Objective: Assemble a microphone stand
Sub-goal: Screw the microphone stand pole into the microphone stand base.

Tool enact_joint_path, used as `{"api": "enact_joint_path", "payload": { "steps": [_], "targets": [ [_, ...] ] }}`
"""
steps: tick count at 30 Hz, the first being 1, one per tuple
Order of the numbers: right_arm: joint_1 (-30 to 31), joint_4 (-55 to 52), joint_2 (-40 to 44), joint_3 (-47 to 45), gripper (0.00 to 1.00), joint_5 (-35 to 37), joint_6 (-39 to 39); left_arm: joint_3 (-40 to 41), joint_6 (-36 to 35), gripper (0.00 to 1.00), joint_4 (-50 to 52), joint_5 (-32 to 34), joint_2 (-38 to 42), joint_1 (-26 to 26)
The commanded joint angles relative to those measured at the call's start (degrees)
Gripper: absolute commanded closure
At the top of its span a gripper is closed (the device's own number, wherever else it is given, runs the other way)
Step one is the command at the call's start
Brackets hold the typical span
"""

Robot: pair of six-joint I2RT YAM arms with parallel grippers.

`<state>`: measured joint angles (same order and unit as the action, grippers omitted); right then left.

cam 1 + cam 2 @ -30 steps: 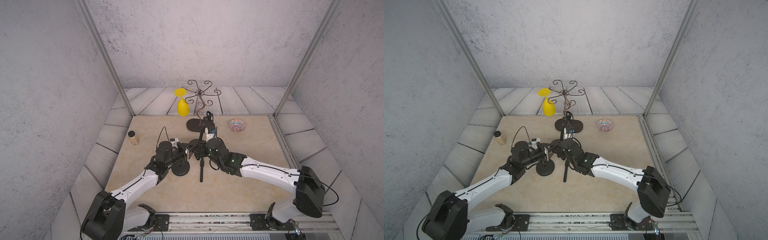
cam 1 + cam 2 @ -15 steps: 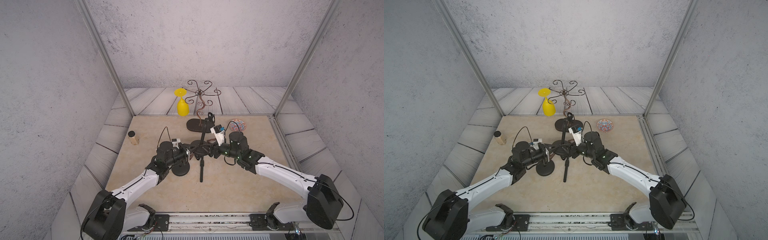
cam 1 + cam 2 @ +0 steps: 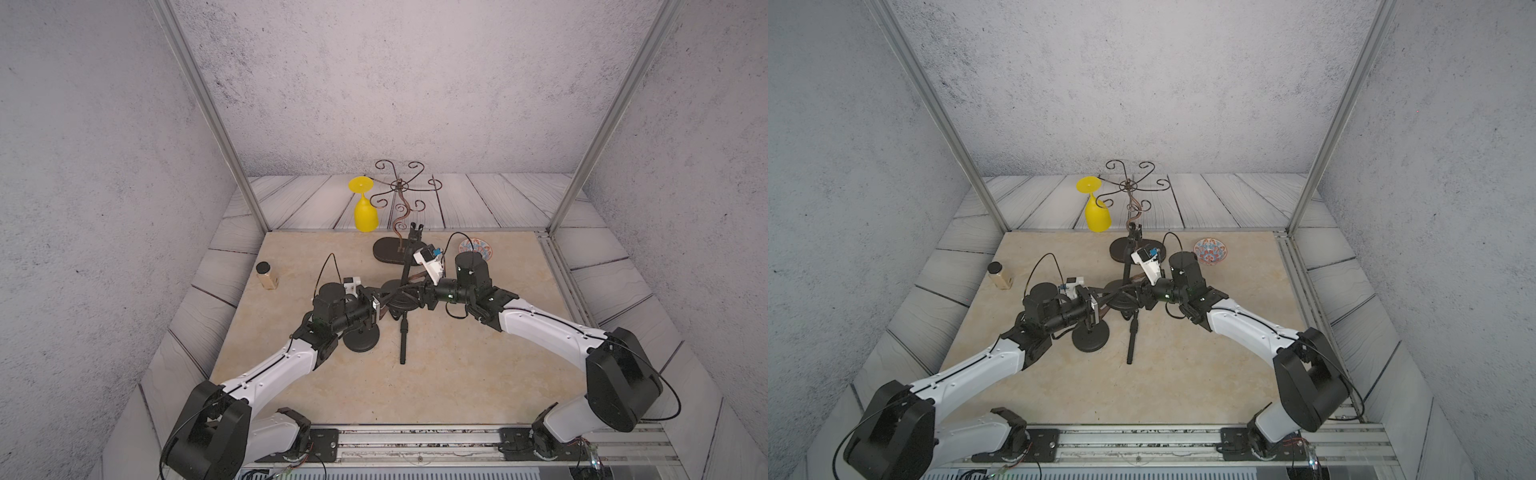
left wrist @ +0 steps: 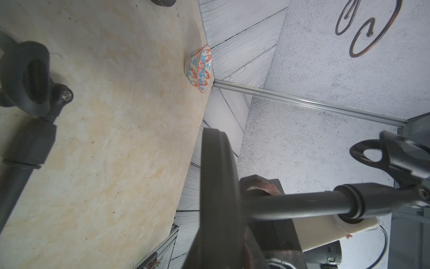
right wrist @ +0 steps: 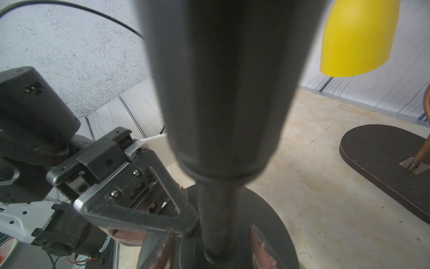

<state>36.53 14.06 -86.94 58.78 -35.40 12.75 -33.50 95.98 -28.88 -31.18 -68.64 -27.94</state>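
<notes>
The left end effector clamped the base rim from the left; the right end effector, jaws parted, straddled the upright pole without touching.

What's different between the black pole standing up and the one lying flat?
The standing pole rises upright from a round base; the lying pole rests flat on the table, baseless. The right fingers flank the standing pole, open; none surround the lying pole. Both are black, with a clip at one end.
</notes>
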Motion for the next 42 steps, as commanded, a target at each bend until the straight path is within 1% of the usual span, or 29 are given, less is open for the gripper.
{"api": "enact_joint_path", "payload": {
  "steps": [1, 2, 6, 9, 10, 11, 14, 16, 18, 19, 21, 22, 25, 26, 27, 28, 29, 30, 31, 35, 37, 40, 42],
  "targets": [
    [-0.4, 1.7, -1.5, 1.9, 0.54, -1.8, -0.8, -1.9, -0.5, 1.0, -4.8, -1.1, 1.9, -0.2],
    [-0.4, 1.9, -1.8, 2.0, 0.57, -1.8, -0.5, -2.0, -0.5, 1.0, -4.8, -1.1, 1.9, -0.2],
    [-0.5, 4.4, -3.3, 2.3, 0.83, -0.9, 1.8, -2.0, -0.6, 1.0, -4.9, -1.1, 1.8, -0.2],
    [-0.1, 5.9, -4.0, 1.9, 0.96, 3.0, 6.1, -2.1, -0.6, 1.0, -5.1, -1.0, 1.5, -0.2],
    [0.4, 5.9, -3.8, 1.5, 1.0, 6.4, 7.8, -2.2, -0.7, 1.0, -5.1, -0.9, 1.5, -0.2],
    [1.3, 5.4, -3.4, 1.2, 1.0, 10.4, 9.6, -2.2, -0.7, 1.0, -5.1, -1.0, 1.4, -0.2],
    [6.5, 0.6, -2.0, 1.3, 1.0, 27.1, 15.2, -2.4, -1.2, 1.0, -4.9, -0.9, 1.2, -0.2],
    [12.1, -6.7, -1.9, 4.1, 1.0, 43.6, 20.0, -2.5, -1.3, 1.0, -4.9, -0.9, 0.9, -0.2],
    [17.4, -15.3, -3.6, 9.2, 1.0, 58.0, 25.9, -2.5, -1.4, 1.0, -5.2, -1.0, 0.4, -0.2],
    [19.4, -17.9, -4.8, 11.8, 1.0, 62.3, 28.7, -2.5, -1.4, 1.0, -5.4, -0.9, 0.2, -0.2],
    [21.9, -20.8, -6.7, 15.5, 1.0, 66.2, 32.3, -2.5, -1.4, 1.0, -5.5, -1.0, -0.1, -0.2],
    [22.7, -21.3, -7.2, 16.7, 1.0, 67.0, 33.4, -2.5, -1.4, 1.0, -5.6, -1.1, -0.2, -0.2],
    [23.2, -21.1, -6.2, 17.4, 1.0, 65.7, 32.2, -2.5, -1.3, 1.0, -5.6, -1.0, -0.3, -0.2],
    [23.1, -20.6, -5.3, 16.6, 0.92, 65.2, 31.1, -2.5, -1.4, 1.0, -5.7, -1.0, -0.3, -0.2],
    [23.1, -19.5, -3.8, 15.4, 0.73, 64.2, 28.7, -2.5, -1.4, 1.0, -5.7, -1.0, -0.3, -0.2],
    [22.7, -17.8, -2.3, 13.8, 0.54, 61.7, 26.0, -2.5, -1.4, 1.0, -5.7, -1.1, -0.4, -0.2],
    [22.1, -16.1, -0.9, 12.1, 0.43, 57.8, 22.4, -2.5, -1.4, 1.0, -5.8, -1.0, -0.4, -0.2],
    [20.9, -14.2, 0.9, 10.0, 0.39, 51.3, 18.8, -2.5, -1.3, 1.0, -6.0, -1.1, -0.4, -0.2],
    [19.6, -12.7, 2.6, 7.6, 0.37, 46.2, 16.8, -2.5, -1.2, 1.0, -6.1, -1.1, -0.4, -0.2],
    [12.9, -5.5, 7.3, -0.4, 0.35, 28.7, 10.3, -2.3, -1.0, 1.0, -6.1, -1.3, 0.1, -0.2],
    [8.3, -1.1, 7.5, -3.3, 0.35, 17.2, 7.8, -2.2, -1.0, 1.0, -5.7, -1.1, 0.3, -0.2],
    [3.4, 0.3, 5.7, -3.6, 0.37, 6.6, 5.2, -2.2, -0.5, 1.0, -6.2, -1.4, 0.4, -0.2],
    [1.9, 0.5, 4.7, -3.3, 0.39, 3.8, 3.1, -2.2, -0.4, 1.0, -6.2, -1.6, 0.5, -0.2]
  ]
}}
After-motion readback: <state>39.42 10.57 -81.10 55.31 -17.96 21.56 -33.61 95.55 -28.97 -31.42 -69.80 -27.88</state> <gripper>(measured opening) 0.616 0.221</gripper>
